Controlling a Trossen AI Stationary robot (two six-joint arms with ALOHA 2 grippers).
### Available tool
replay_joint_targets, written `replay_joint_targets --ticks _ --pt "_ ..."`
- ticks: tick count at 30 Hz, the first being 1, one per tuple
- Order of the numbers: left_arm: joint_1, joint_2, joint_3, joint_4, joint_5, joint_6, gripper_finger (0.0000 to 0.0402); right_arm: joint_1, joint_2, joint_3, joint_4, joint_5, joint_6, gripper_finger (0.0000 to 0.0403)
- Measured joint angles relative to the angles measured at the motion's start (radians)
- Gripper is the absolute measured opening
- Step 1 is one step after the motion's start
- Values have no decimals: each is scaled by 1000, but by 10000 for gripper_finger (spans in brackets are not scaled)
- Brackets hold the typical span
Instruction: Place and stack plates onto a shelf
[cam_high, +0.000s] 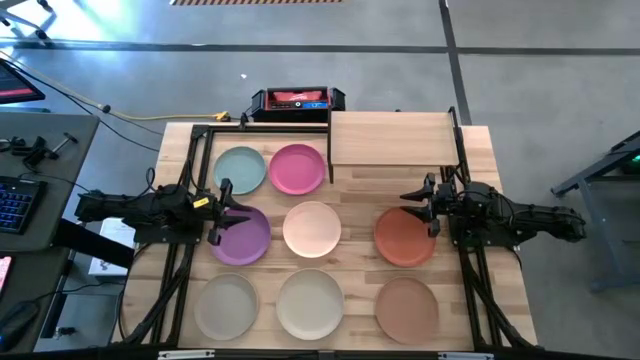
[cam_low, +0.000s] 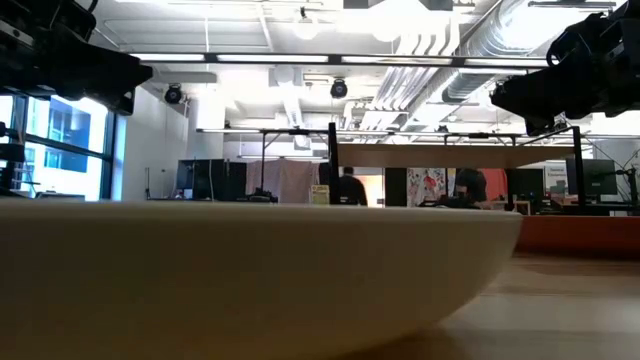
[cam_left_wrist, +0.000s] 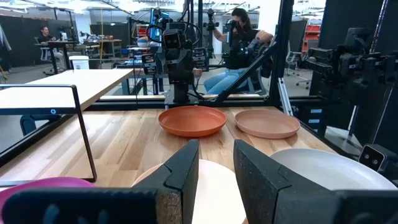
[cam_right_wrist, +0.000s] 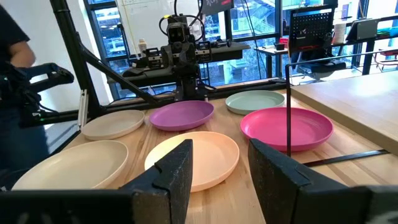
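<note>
Several plates lie flat on the wooden table in three rows: teal (cam_high: 240, 168) and hot pink (cam_high: 297, 168) at the far side, then purple (cam_high: 243, 235), peach (cam_high: 312, 228) and terracotta (cam_high: 403, 237), with beige (cam_high: 226, 305), cream (cam_high: 311, 304) and tan (cam_high: 407, 308) nearest. The shelf (cam_high: 392, 138) stands at the far right on thin black legs, its board bare. My left gripper (cam_high: 222, 212) hovers level above the purple plate's left rim, open, holding nothing. My right gripper (cam_high: 425, 206) hovers level above the terracotta plate's right rim, open wider, with nothing between its fingers.
Black frame rails (cam_high: 190, 180) run along the table's left and right sides. A red-and-black device (cam_high: 297, 100) sits just beyond the far edge. A desk with a keyboard (cam_high: 15, 205) stands off the left side. A person (cam_left_wrist: 239, 37) sits in the room beyond.
</note>
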Motion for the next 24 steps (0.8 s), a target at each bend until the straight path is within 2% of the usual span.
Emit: replay_joint_targets --ticks 19,24 --pt "0 0 0 0 0 0 90 0 0 0 0 0 0 142" --pt "0 0 0 7 -80 3 90 0 0 0 0 0 0 142"
